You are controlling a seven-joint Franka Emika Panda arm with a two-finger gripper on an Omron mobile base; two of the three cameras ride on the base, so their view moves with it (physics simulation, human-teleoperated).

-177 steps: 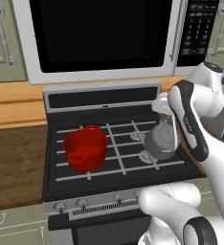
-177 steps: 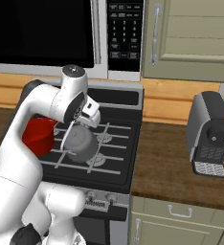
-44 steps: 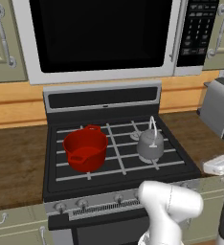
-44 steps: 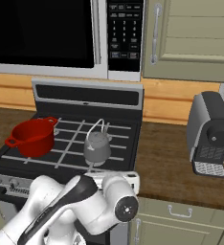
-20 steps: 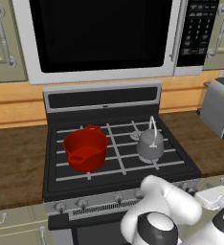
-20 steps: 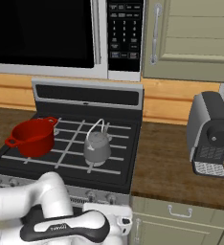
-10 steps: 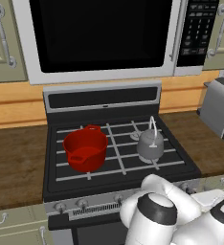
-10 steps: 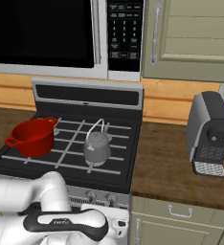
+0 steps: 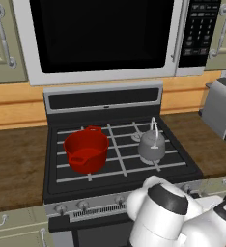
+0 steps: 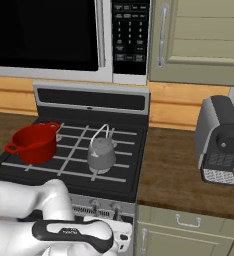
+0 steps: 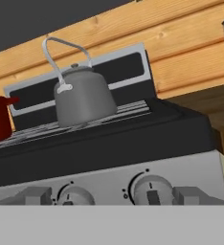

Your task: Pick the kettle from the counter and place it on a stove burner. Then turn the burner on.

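The small grey kettle point(image 9: 151, 145) point(image 10: 101, 153) point(image 11: 81, 98) stands upright on the grate bars on the right half of the black cooktop, and it hides the stove burner beneath it. Nothing touches it. My gripper point(image 11: 113, 197) is open and empty, low in front of the stove's control panel. Its fingertips point(image 11: 36, 195) are spread wide on either side of two knobs point(image 11: 150, 189). In the right base view my arm lies low across the stove front near those knobs point(image 10: 95, 204). The brown counter point(image 10: 189, 180) point(image 9: 13, 166) flanks the stove on both sides.
A red two-handled pot point(image 9: 86, 150) point(image 10: 34, 142) sits on the left grates. A grey coffee machine point(image 10: 220, 140) point(image 9: 223, 108) stands on the right counter. A microwave point(image 9: 100, 38) hangs above the stove. Pale drawers point(image 10: 189, 225) lie under the counter.
Since the earliest frames the gripper has let go of the kettle, which now stands on the grate. The arm has swung down to the stove front. It has only shifted slightly over the last second.
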